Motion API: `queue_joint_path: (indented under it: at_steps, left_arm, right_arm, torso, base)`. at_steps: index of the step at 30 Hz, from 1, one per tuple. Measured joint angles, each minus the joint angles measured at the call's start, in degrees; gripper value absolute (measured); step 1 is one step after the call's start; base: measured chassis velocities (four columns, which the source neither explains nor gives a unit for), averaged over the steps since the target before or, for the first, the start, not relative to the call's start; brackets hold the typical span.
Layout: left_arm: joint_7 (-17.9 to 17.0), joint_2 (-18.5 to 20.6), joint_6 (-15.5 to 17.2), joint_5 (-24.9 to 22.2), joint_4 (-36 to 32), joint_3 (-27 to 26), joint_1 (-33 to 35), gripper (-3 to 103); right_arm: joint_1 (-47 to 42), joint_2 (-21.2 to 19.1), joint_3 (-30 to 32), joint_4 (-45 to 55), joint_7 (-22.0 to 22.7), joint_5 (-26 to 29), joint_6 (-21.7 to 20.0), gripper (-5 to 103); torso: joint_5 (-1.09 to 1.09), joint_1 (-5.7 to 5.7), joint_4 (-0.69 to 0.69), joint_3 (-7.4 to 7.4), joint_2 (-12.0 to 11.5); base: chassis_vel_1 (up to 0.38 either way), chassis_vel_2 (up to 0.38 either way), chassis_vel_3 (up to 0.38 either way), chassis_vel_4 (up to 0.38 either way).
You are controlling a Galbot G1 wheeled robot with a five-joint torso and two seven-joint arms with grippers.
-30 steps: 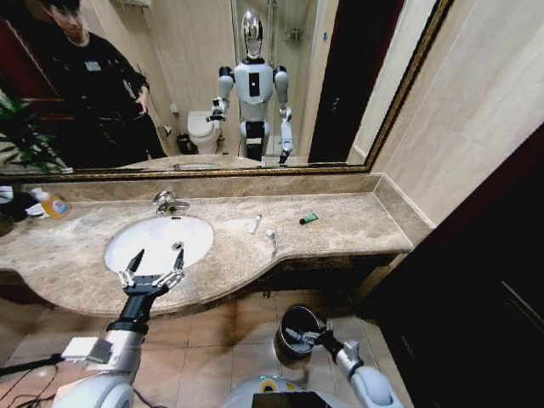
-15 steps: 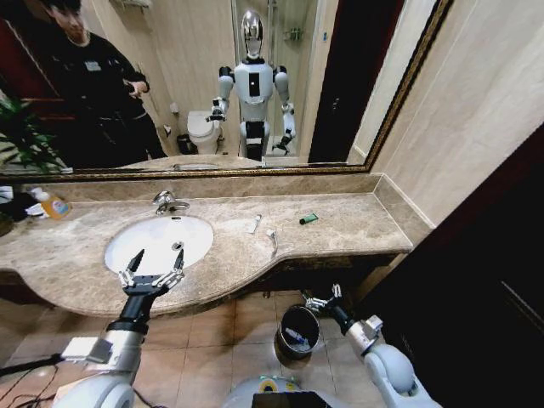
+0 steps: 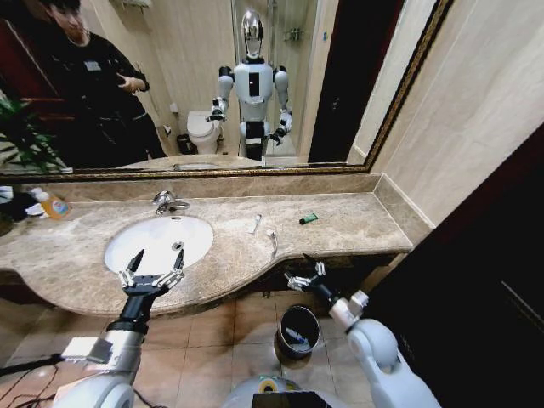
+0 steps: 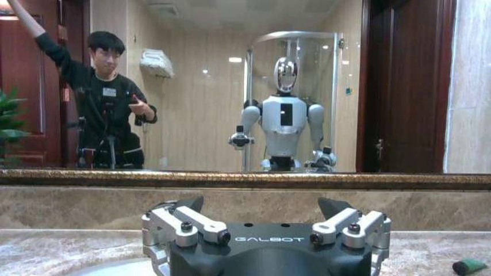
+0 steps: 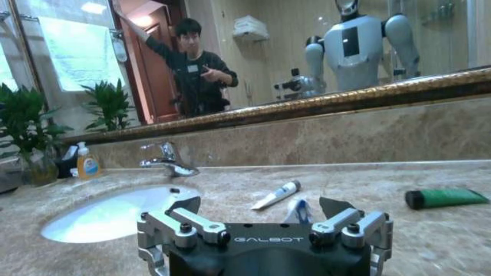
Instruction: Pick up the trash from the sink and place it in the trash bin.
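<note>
Reaching is the step in hand: right tool, prongs apart and empty, rises beside the desk toward small tube, toothbrush and green packet, needing a grasp; left tool hovers apart over the sink.

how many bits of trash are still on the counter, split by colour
White: 2, the small white tube and the white toothbrush
Green: 1, the green packet
Total: 3 on the counter
</note>
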Motion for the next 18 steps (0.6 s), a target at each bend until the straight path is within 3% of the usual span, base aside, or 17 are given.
queue_joint_path:
  at_steps: [4, 10, 18]
  left_arm:
    - [0.0, 0.0, 0.0, 0.0, 0.0, 0.0, 0.0, 100]
    - [0.0, 0.0, 0.0, 0.0, 0.0, 0.0, 0.0, 100]
    - [0.0, 0.0, 0.0, 0.0, 0.0, 0.0, 0.0, 100]
  right_arm:
    - [5.9, -0.3, -4.7, -1.7, 4.0, -0.8, -3.6, 100]
    - [11.3, -0.3, -9.3, -4.5, 8.7, -1.7, -5.6, 100]
    - [14.6, 1.8, -14.3, -9.3, 20.6, -3.1, -8.3, 100]
  torso:
    - [0.00, 0.00, 0.00, 0.00, 0.0]
    - [0.00, 0.00, 0.01, 0.00, 0.0]
    - [-0.01, 0.00, 0.00, 0.00, 0.0]
  base:
    - [0.000, 0.000, 0.000, 0.000]
    - [0.000, 0.000, 0.000, 0.000]
    - [0.000, 0.000, 0.000, 0.000]
